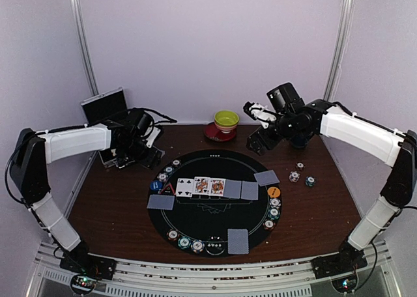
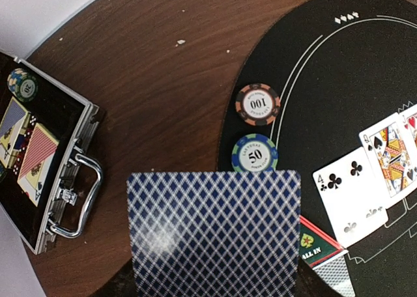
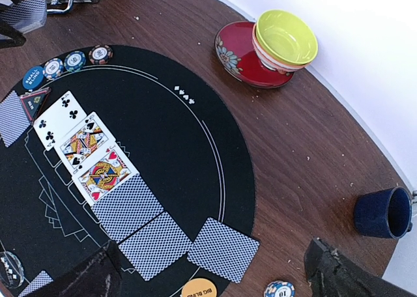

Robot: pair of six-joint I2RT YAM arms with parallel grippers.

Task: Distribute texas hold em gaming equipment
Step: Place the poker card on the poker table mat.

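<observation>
The left fingers (image 3: 6,33) pinch a single face-down card (image 2: 215,235), its blue-diamond back filling the lower part of the left wrist view. It is raised off the bench (image 1: 326,206) between the open metal case (image 2: 52,173) and the edge of the round black mat (image 1: 215,212). Just beyond the held card, a 50 chip (image 2: 255,153) and a 100 chip (image 2: 258,104) lie side by side on the mat's rim. Across the mat runs a row of cards: the four of clubs (image 2: 348,196), two court cards (image 3: 91,157), then two face-down cards (image 3: 140,228), with a third face-down card (image 3: 223,247) near the orange big-blind disc (image 3: 199,288). Three loose chips (image 1: 300,173) sit on the wood to the right of the mat. The right fingers (image 3: 339,274) are spread wide and hold nothing, hanging above the mat's far right side, near a dark blue mug (image 3: 383,212) and a yellow-green bowl (image 3: 285,38) on its red saucer (image 3: 234,56).
</observation>
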